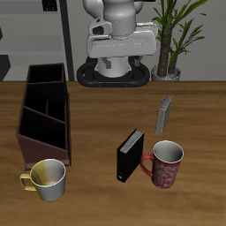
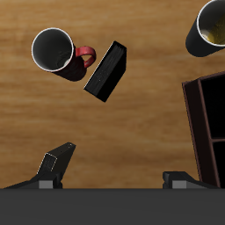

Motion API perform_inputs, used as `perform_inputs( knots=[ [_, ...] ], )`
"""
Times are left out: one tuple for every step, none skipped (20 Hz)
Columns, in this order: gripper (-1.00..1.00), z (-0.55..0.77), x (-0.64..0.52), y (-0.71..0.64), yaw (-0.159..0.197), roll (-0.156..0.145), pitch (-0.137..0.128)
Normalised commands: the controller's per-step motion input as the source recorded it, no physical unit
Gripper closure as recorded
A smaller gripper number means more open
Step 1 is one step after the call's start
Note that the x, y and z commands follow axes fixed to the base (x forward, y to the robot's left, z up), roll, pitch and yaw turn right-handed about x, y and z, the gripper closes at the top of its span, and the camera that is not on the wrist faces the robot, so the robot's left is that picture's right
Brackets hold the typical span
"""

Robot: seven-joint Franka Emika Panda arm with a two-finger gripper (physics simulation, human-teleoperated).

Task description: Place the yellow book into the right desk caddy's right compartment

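Note:
The yellow book (image 1: 164, 114) stands upright on the table, thin and yellowish-grey, a little behind the red mug (image 1: 165, 164). It shows in the wrist view. The right desk caddy (image 1: 44, 110) is a long dark reddish-brown open box with inner partitions, one slanted, and looks empty; one end of it shows in the wrist view (image 2: 206, 123). My gripper (image 2: 119, 169) is open and empty. It hangs high over the table near the robot's base (image 1: 122, 53), well away from the book and the caddy.
A thicker black book (image 1: 130, 155) stands beside the red mug; both show in the wrist view, the book (image 2: 105, 70) and the mug (image 2: 54, 50). A yellow mug (image 1: 48, 179) sits near the caddy's front end. A potted plant (image 1: 172, 35) stands at the back.

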Motion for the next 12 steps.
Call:
perform_inputs(
  knots=[
    [-1.00,0.06,-0.13,0.01,-0.052,-0.057,-0.054],
    [-1.00,0.02,-0.18,0.24,0.073,0.065,-0.044],
    [-1.00,0.01,-0.06,0.03,-0.042,-0.050,0.008],
    [-1.00,0.01,-0.02,0.00,0.000,0.000,0.000],
    [-1.00,0.05,-0.15,0.24,0.011,0.005,-0.044],
    [-1.00,0.03,-0.09,0.10,0.042,-0.024,-0.050],
    [-1.00,-0.01,-0.06,0.04,-0.098,-0.059,0.018],
    [-1.00,-0.04,-0.16,0.18,-0.005,-0.011,0.001],
    [-1.00,-0.19,-0.17,0.04,-0.090,-0.202,0.014],
    [-1.00,-0.18,-0.12,0.14,-0.102,-0.087,0.059],
    [-1.00,-0.13,-0.26,0.17,-0.067,-0.142,-0.017],
    [-1.00,0.00,0.00,0.00,0.000,0.000,0.000]
  ],
)
